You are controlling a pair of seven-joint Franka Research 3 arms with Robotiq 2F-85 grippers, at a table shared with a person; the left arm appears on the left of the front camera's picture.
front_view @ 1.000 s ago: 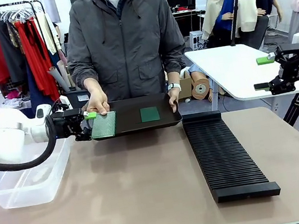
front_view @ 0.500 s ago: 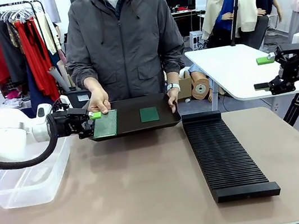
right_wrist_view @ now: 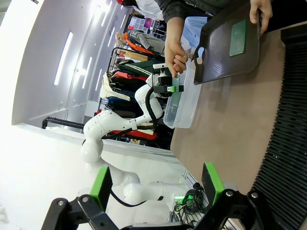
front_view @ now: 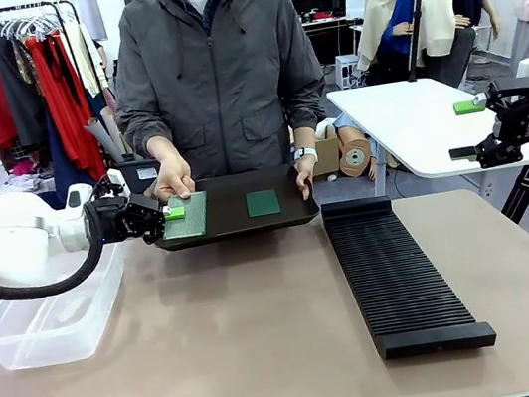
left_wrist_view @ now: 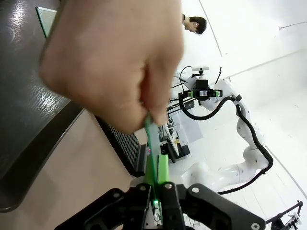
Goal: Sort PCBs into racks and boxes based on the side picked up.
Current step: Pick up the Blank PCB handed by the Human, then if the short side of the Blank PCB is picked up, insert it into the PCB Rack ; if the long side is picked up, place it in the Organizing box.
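One pale PCB (front_view: 189, 215), held at the tray's (front_view: 239, 225) left end by the person's hand (front_view: 173, 183), is being gripped by the left end effector (front_view: 168, 214), which has just clamped shut, readying it for sorting.

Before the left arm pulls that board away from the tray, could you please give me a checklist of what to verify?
1. Grip: the left gripper is shut on the pale PCB: ok.
2. Release: the person's hand is off that board: not ok, its fingers pinch the board's far end.
3. Face picked up is known: ok, the paler face shows upward in the front view.
4. The second PCB lies apart from the gripped one, flat on the black tray: ok.
5. The right gripper is out of the path: ok, it is open and far off to the right.
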